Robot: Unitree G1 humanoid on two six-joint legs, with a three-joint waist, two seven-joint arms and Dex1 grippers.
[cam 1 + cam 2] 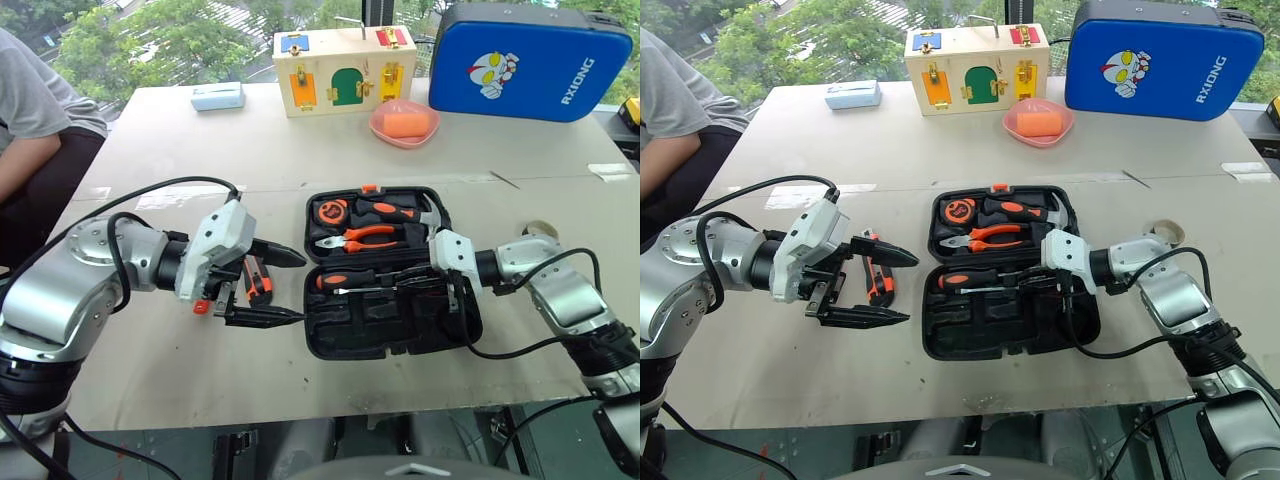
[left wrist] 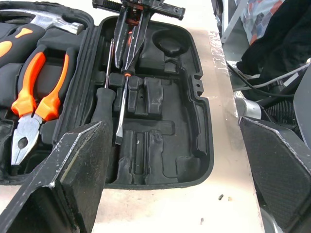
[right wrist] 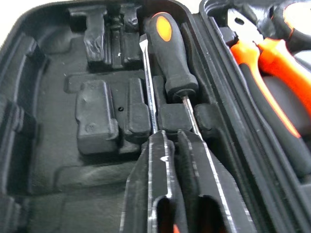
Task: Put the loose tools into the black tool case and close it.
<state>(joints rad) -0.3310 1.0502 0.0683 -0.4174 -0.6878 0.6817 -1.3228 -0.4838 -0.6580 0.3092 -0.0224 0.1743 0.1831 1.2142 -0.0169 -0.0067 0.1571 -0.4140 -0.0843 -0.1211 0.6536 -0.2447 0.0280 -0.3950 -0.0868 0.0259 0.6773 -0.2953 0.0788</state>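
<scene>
The black tool case (image 1: 330, 345) lies open in the middle of the table. Its far half holds pliers, a hammer and a tape measure. In the near half lies a black-and-orange screwdriver (image 3: 170, 53), and beside it a second screwdriver's flat-bladed shaft (image 3: 148, 82) points the opposite way. My right gripper (image 3: 167, 138) reaches into that half from the right, fingers shut together right over both shafts. To the left of the case my left gripper (image 1: 298, 288) hangs open above the table. The black-and-orange utility knife (image 1: 257, 280) lies on the table just behind it.
A blue case (image 1: 530, 60), a wooden latch box (image 1: 340, 70), a pink bowl (image 1: 403, 122) and a pale blue box (image 1: 218, 96) stand along the far side. A person (image 1: 40, 130) sits at the left edge. A pale ring (image 1: 1168, 232) lies behind my right forearm.
</scene>
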